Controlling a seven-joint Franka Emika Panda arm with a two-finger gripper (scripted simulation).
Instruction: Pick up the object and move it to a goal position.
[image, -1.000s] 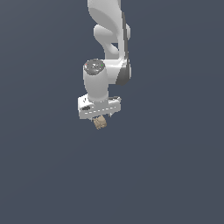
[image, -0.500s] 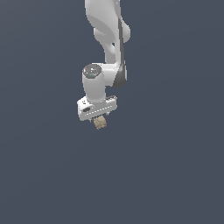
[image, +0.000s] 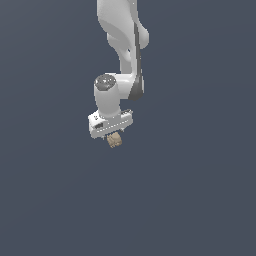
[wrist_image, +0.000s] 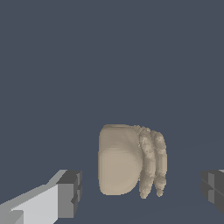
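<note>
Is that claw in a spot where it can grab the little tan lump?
Probably yes. The lump sits between the open jaws of the gripper, with a gap on each side, and nothing blocks either one from closing in.

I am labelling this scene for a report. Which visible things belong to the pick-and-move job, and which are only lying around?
Belonging to the job:
- tan lumpy object, between the open fingers, untouched
- white hand above it

Lying around:
- nothing else visible; only the plain dark surface

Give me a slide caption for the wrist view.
Lumpy tan-beige chunk sits between the open gripper's dark fingertips, touching neither.
</note>
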